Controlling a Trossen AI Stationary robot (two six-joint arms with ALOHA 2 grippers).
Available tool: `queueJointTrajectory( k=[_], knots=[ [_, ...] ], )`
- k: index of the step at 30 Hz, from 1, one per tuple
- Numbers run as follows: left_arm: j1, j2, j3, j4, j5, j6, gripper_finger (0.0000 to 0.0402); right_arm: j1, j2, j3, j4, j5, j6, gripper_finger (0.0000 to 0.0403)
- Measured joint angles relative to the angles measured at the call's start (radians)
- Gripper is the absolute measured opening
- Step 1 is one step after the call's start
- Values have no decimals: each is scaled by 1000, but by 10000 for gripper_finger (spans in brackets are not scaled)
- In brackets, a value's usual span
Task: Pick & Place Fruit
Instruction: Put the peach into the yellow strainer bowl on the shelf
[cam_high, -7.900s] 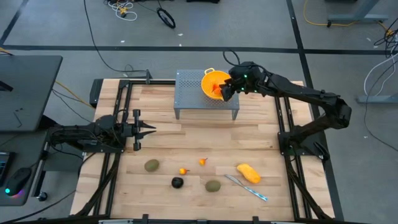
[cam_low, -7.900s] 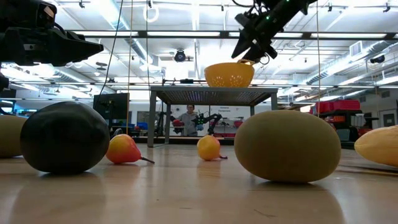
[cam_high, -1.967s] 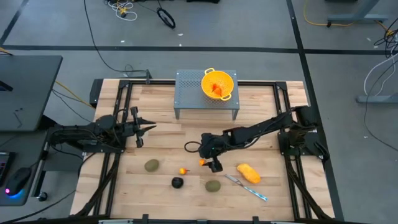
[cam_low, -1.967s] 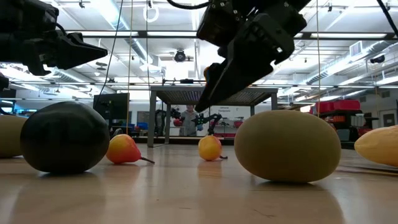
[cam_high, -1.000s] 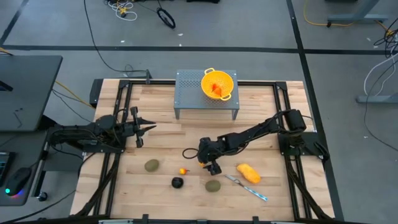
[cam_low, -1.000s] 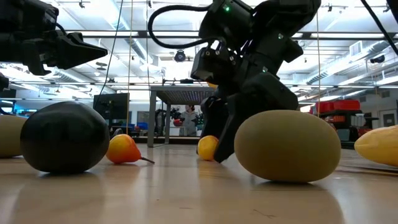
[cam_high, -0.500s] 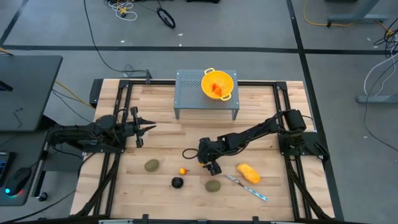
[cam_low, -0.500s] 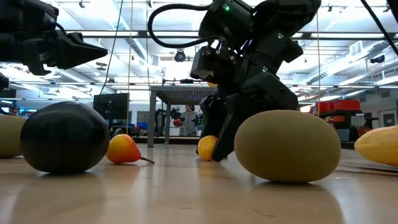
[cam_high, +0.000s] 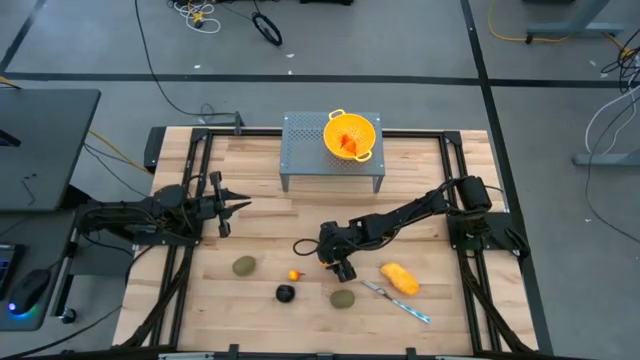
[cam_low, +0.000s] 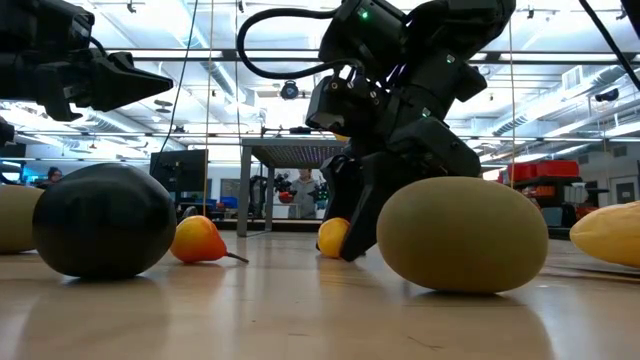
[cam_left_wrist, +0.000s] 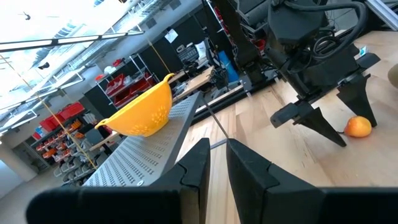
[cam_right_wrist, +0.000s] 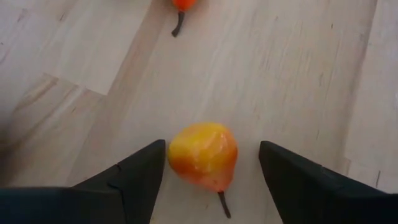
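A robotics lab: bare concrete floor (cam_high: 420, 45); loose cables (cam_high: 195, 12); parts shelving (cam_left_wrist: 127, 84); ceiling strip lights (cam_low: 560, 55).

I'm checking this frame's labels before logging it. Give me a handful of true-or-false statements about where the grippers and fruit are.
1. The right gripper is down at the table with a small orange-yellow fruit between its fingers. True.
2. The right gripper is shut tight on that fruit. False: one finger looks to touch it, but a gap shows at the other.
3. The yellow colander sits on the wooden tabletop. False: it stands on the grey perforated stand.
4. The left gripper hangs apart from all the fruit. True.
5. The dark ball lies inside the colander. False: it lies on the table.
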Motion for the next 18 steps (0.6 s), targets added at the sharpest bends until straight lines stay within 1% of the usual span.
queueJointTrajectory(
  k=[12, 18],
  knots=[
    [0, 0, 0, 0, 0, 0, 64, 15, 2, 0, 2, -1, 0, 194],
    [0, 0, 0, 0, 0, 0, 64, 15, 2, 0, 2, -1, 0, 172]
  ],
)
